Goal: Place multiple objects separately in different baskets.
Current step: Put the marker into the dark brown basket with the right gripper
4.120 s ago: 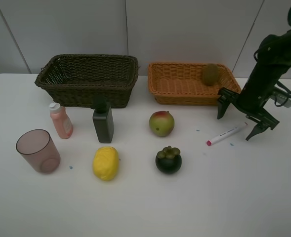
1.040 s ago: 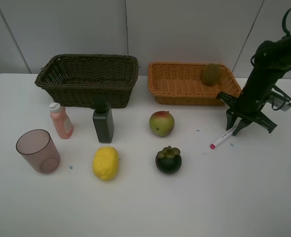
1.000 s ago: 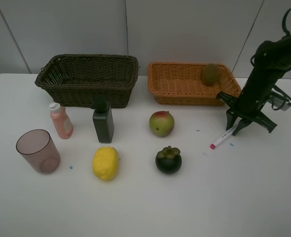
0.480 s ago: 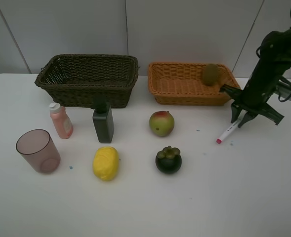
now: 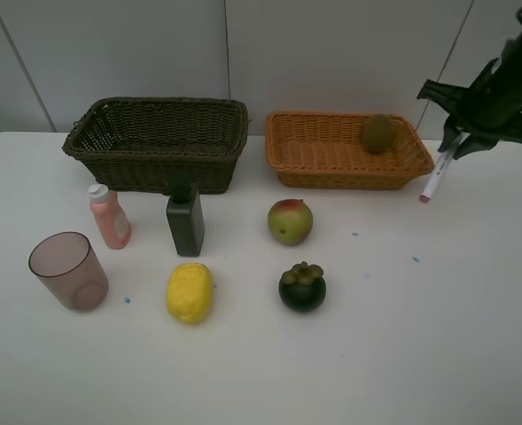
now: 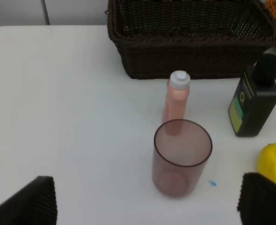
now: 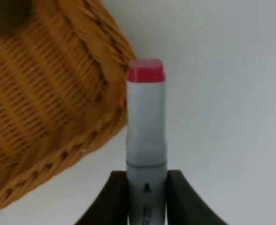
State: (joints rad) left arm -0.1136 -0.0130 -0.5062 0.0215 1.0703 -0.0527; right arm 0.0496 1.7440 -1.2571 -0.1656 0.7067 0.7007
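You're looking at a white table (image 5: 438, 354) backed by a pale grey panelled wall (image 5: 331, 53). A vertical seam (image 5: 226, 49) splits the panels near the middle, and slanted seams run toward either side. You'll spot small blue specks on the tabletop: one speck (image 5: 127, 300) at the left, another speck (image 5: 415, 259) right of centre.

My high camera looks down over the whole worktop (image 5: 420, 354) toward the back wall (image 5: 331, 53). My left wrist view faces the tinted cup (image 6: 182, 157) from nearby. My right wrist view sits tight on the white marker (image 7: 146, 117) and orange basket (image 7: 44, 108). All three also appear from above.
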